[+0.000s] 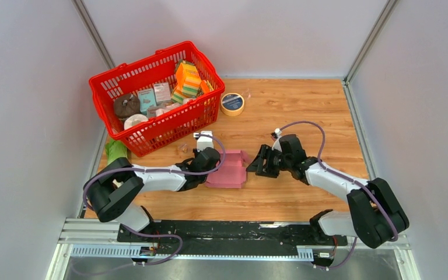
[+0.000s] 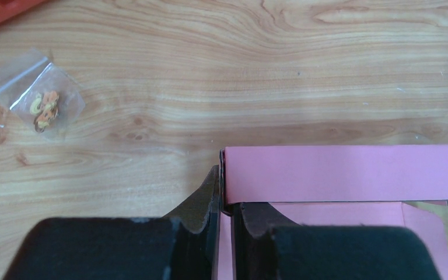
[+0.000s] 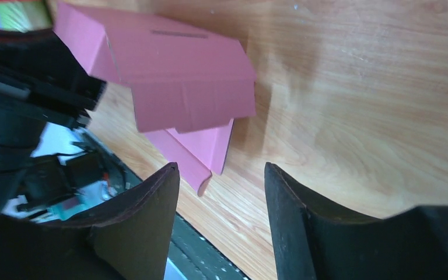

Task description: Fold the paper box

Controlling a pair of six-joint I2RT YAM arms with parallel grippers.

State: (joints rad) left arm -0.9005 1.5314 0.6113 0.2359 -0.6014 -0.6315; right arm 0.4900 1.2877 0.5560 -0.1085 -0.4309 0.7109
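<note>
Left gripper [image 2: 226,195] was pinched shut on the left edge of the pink paper box [image 1: 230,174], which lay part-folded mid-table [image 1: 303,111] with one panel raised. Right gripper [image 3: 221,175] was spread wide and empty, just right of the box, not touching.

Tape roll [image 1: 232,104] near red basket [image 1: 166,127]; green item [image 1: 115,150], perhaps cloth, beside.

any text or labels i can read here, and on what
No text is readable.
On the tape roll: a dark label, print too small.
On the cartons in the basket: print too blurred.
On the paper box: none, plain pink.
</note>
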